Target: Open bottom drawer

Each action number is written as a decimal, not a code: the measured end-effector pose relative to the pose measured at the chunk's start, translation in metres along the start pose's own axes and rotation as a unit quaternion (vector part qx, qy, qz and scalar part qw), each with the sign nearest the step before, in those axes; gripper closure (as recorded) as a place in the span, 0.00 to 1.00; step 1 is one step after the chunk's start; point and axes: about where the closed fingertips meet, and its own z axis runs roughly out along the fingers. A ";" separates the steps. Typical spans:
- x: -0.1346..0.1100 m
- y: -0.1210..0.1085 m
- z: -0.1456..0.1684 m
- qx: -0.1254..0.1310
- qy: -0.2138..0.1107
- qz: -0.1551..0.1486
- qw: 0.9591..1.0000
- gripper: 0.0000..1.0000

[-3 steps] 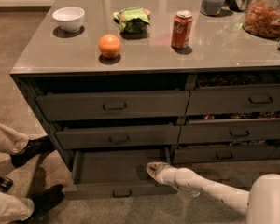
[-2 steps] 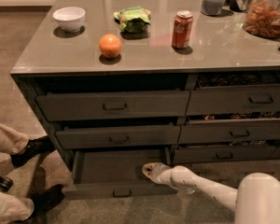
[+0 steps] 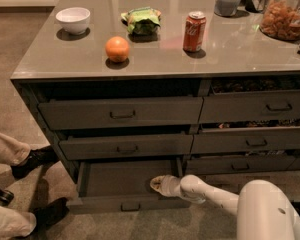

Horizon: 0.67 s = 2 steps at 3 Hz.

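The bottom drawer (image 3: 125,202) of the left stack stands pulled out, its plain dark inside showing and its small bar handle at the front centre. My gripper (image 3: 158,184) hangs over the drawer's right part, just behind its front panel, on the end of the white arm (image 3: 215,196) that comes in from the lower right. Above it the two taller grey drawers (image 3: 122,115) of the same stack sit only slightly out.
On the counter (image 3: 155,54) stand a white bowl (image 3: 73,20), an orange (image 3: 117,49), a green bag (image 3: 141,20), a red can (image 3: 194,31) and a jar of snacks (image 3: 286,15). A person's legs and dark shoes (image 3: 32,161) lie at the left on the carpet.
The arm has moved a little toward the left, taking the gripper slightly lower. The drawer stays out about as far as before.
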 end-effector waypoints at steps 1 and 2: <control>0.005 0.006 0.004 -0.024 0.003 0.000 1.000 0.36; 0.009 0.010 0.003 -0.040 0.008 -0.003 0.999 0.13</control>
